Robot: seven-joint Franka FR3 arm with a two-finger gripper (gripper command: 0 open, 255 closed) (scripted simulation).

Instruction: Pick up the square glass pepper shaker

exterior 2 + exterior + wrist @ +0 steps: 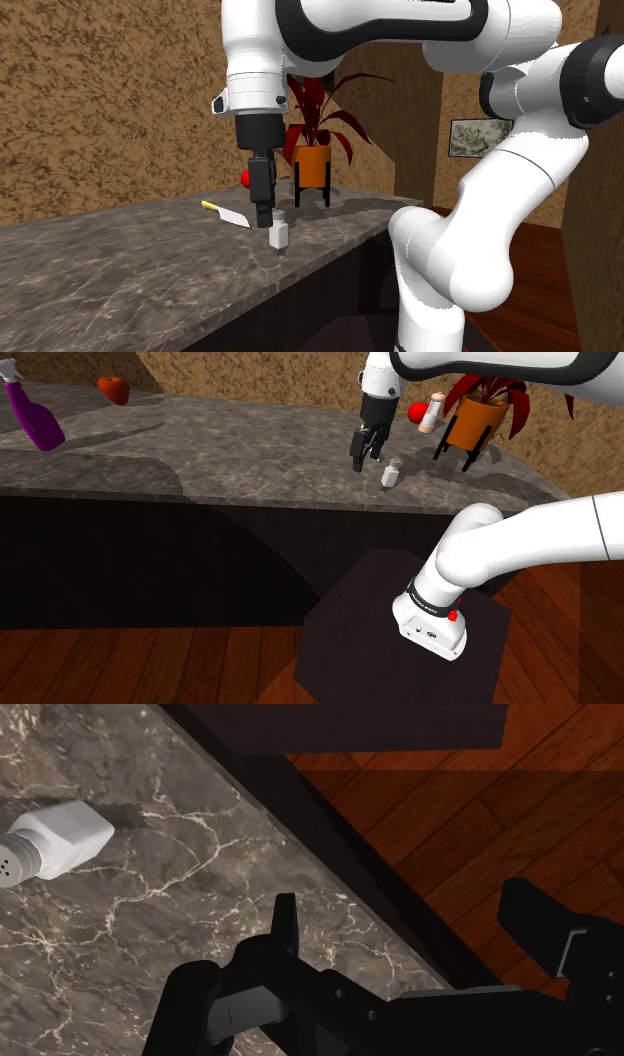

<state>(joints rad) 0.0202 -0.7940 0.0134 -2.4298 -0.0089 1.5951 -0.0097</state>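
Square white pepper shaker with a perforated grey cap [391, 473]: it is seen upright on the dark marbled stone counter [200, 452], near the front edge, and is touched by nothing.
Tool [366, 460]: the all-black two-finger tool is held released, its fingers parted with nothing between them. It is poised low over the counter just beside the shaker [58, 839], which lies outside the jaws.
Step in hand: the approach is judged to be the current step. The tool is not yet aligned and no grasp is made.
Next move: the tool [405, 929] would need to be shifted sideways until the shaker's flat sides are bracketed, then lowered, closed and lifted.
Nearby: a red-leaved plant in an orange pot [478, 414] is set well apart from the shaker, but a yellow-handled knife lies close to the shaker.
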